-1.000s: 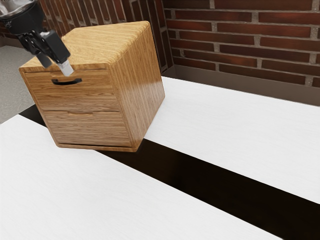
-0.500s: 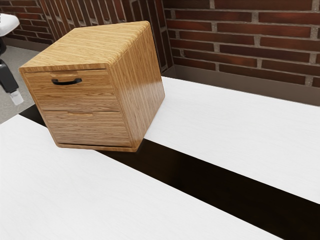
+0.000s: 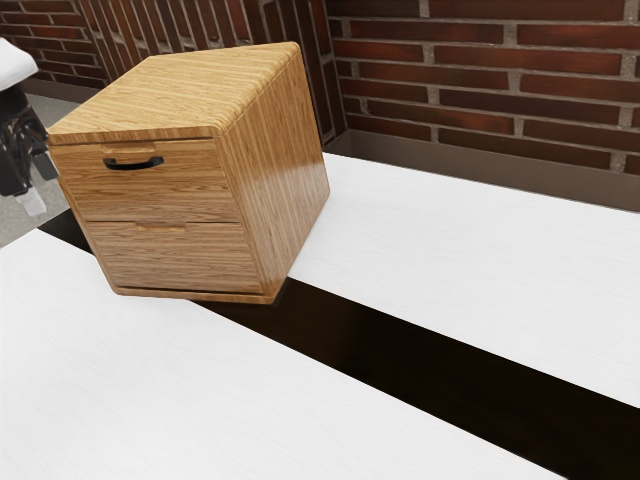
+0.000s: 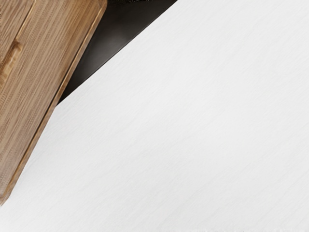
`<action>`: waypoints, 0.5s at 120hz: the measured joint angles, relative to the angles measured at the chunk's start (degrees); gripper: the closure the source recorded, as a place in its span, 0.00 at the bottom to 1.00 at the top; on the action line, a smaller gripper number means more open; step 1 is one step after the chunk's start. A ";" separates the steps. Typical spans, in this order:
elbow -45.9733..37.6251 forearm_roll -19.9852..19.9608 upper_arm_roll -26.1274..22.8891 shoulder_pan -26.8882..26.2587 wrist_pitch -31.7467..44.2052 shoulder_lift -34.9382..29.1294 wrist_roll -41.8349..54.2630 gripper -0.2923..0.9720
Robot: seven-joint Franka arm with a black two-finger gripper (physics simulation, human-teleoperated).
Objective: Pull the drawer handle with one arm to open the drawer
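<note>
Standing on the white desk (image 3: pixel 450 260), the wooden cabinet (image 3: pixel 270 150) faces the exterior view's lower left. The top drawer's (image 3: pixel 150 195) black handle (image 3: pixel 133 163) lies horizontally. Our end effector (image 3: pixel 25 190) hangs apart at its left; spread or pressed together, we cannot tell.

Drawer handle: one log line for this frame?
handle: untouched | top drawer: shut | arm: exterior view's left edge, apart from cabinet | task: not yet done

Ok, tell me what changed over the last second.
The gripper pulled away from above the drawer handle toward the exterior view's left edge, and is clear of it. The cabinet kept its place on the table, its top drawer looking shut.
</note>
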 joint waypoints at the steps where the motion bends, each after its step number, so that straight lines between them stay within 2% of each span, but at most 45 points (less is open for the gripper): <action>1: 0.00 0.05 -0.02 0.01 0.07 -0.05 0.29 0.23; 19: -0.09 0.42 -0.07 -1.08 0.81 -0.53 4.85 0.23; 60: -1.78 0.22 0.46 -9.08 3.88 -0.30 11.97 0.23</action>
